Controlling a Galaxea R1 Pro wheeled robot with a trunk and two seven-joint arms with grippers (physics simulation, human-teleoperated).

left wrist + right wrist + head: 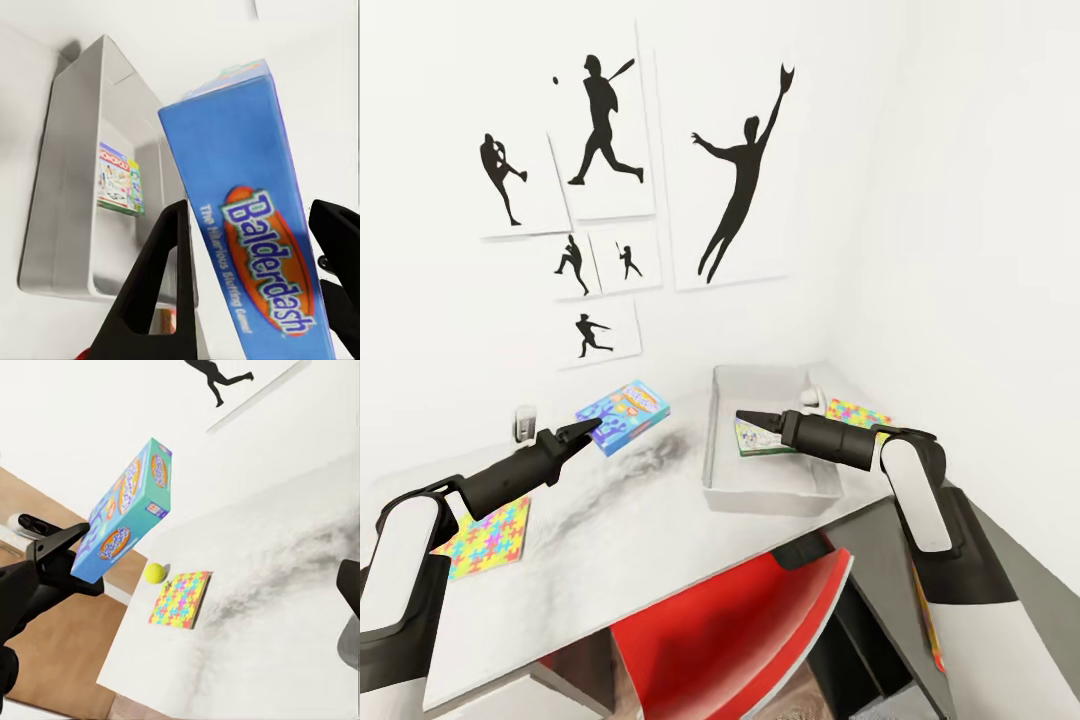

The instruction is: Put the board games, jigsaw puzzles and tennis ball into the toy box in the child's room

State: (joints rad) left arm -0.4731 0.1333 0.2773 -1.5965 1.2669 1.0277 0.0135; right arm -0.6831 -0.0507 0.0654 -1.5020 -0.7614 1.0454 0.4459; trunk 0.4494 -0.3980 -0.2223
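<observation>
My left gripper (585,430) is shut on a blue "Balderdash" board game (624,415), holding it above the pale table (620,540), left of the toy box (722,470). In the left wrist view the game (259,225) stands between the fingers (161,255), with the toy box (71,165) beyond. A white-green board game (758,438) lies inside the box, and my right gripper (745,417) hangs open just over it. One jigsaw puzzle (485,535) lies under my left arm, another (857,412) to the right of the box. The tennis ball (155,573) rests beside a puzzle (180,599).
A red chair (760,620) is tucked under the table's front edge. Black silhouette pictures (600,130) hang on the white wall behind. The table sits in a corner, with a wall close on the right. A thin colourful edge (928,615) shows below my right arm.
</observation>
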